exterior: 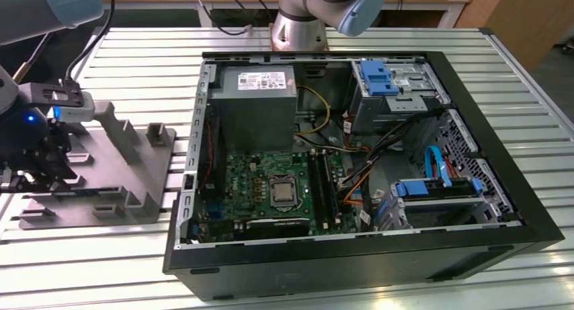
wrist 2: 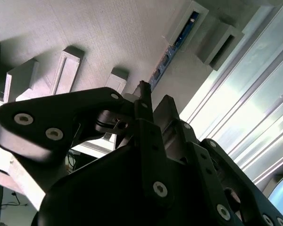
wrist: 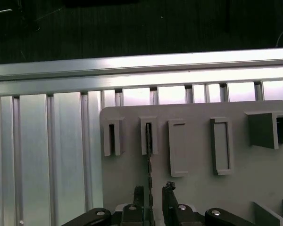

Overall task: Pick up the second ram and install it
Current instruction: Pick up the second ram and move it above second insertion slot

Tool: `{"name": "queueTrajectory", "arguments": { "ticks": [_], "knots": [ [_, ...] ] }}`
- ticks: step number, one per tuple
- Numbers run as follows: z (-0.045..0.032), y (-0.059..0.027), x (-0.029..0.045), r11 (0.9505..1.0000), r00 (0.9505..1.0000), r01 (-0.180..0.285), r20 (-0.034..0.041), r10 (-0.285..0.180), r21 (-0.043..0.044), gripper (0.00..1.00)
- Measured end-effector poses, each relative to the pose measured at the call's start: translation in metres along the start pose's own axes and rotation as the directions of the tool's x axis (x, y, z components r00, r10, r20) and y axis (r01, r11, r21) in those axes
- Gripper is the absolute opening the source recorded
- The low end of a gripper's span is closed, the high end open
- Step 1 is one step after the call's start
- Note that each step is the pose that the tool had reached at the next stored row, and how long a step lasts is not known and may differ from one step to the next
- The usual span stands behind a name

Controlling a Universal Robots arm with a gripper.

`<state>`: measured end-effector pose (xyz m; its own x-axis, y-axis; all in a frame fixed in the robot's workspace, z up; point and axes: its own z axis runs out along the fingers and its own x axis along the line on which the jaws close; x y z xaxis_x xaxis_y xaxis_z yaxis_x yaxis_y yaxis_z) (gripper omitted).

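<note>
End effector [wrist: 153, 190]: at the exterior view's left, low over the grey stepped plastic fixture [exterior: 134, 172]. In the first wrist view its two black fingers [wrist: 169, 189] stand one on each side of the stick, with a sliver of gap either side. We log it as open: straddling, not clamped.

Second ram: long, thin dark-blue circuit-board stick [wrist 2: 178, 42], standing on edge in a narrow slot of the fixture. In both wrist views it runs from the slot posts back between the fingers.

Handling (our judgement): light and stiff along its length, but thin and likely to crack under twist. The chips and contact edge are not for squeezing. The smooth flat faces could slip under a weak pinch. The best hold looks to be across the two flat faces near mid-length, square to the board, so it comes out of the slot without racking.

Surroundings: raised grey slot posts [wrist: 178, 148] stand just beside the stick, leaving little room for fingers. The fixture rests on the slatted aluminium table [exterior: 529, 74]. The open black tower computer case [exterior: 359, 263] lies at frame centre, apart from the fixture, with the large green motherboard [exterior: 260, 182] inside. Loose coloured cables [exterior: 359, 165] lie over the board's edge towards the exterior view's right. The case wall stands between fixture and board.
</note>
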<state>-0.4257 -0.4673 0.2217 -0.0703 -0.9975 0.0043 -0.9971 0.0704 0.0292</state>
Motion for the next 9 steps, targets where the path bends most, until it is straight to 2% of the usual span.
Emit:
{"name": "queueTrajectory", "arguments": {
  "ticks": [1, 5, 9],
  "knots": [
    [0.0, 0.0, 0.0, 1.0, 1.0, 0.0, 0.0, 0.0, 0.0, 0.3],
    [0.0021, -0.0001, 0.0, 1.0, 1.0, 0.009, -0.0001, -0.009, 0.0002, 0.3],
    [0.0093, -0.0012, -0.0001, 0.9994, 0.9994, 0.034, -0.001, -0.034, 0.0001, 0.3]
  ]
}}
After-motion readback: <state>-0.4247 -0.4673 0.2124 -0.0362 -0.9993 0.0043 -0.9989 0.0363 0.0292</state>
